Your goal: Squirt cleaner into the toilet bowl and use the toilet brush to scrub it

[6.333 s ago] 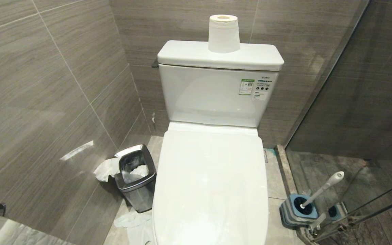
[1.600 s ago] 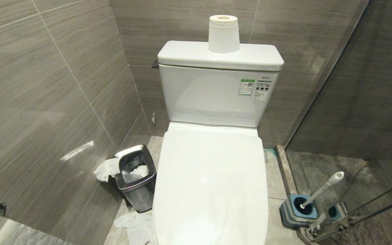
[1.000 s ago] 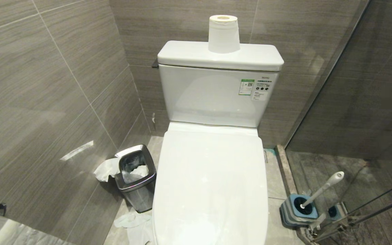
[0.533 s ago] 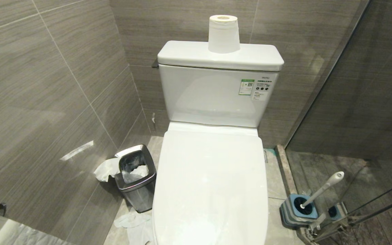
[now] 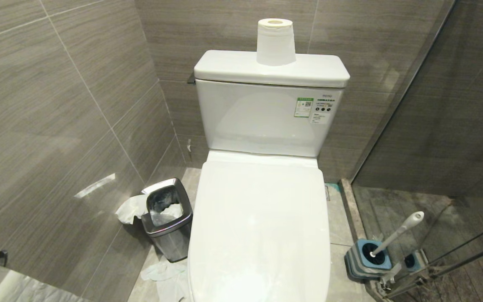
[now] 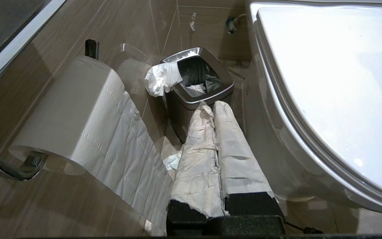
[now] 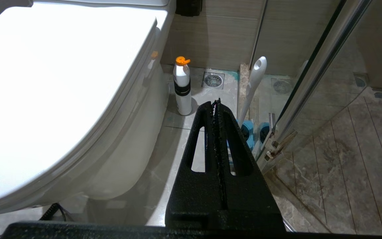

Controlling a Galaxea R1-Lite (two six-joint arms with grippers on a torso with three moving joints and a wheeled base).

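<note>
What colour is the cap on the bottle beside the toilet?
Orange, on the white bottle with a black band; clearest in the right wrist view.

Left hand (image 6: 209,106): both fingers (image 6: 197,146) wrapped in white paper, pressed together along their length, pointing toward 12 o'clock in its wrist view and holding nothing. Right hand (image 7: 217,103): bare black slotted fingers (image 7: 235,149) closed tip to tip, likewise pointing toward 12 o'clock, empty. Neither arm shows in the head view.

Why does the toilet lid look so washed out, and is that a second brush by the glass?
Both wrist views: lamp glare bleaches the lid. Head view: milder sheen on lid, bright streak on the wall tile. The second brush is the brush mirrored in the glass.
</note>
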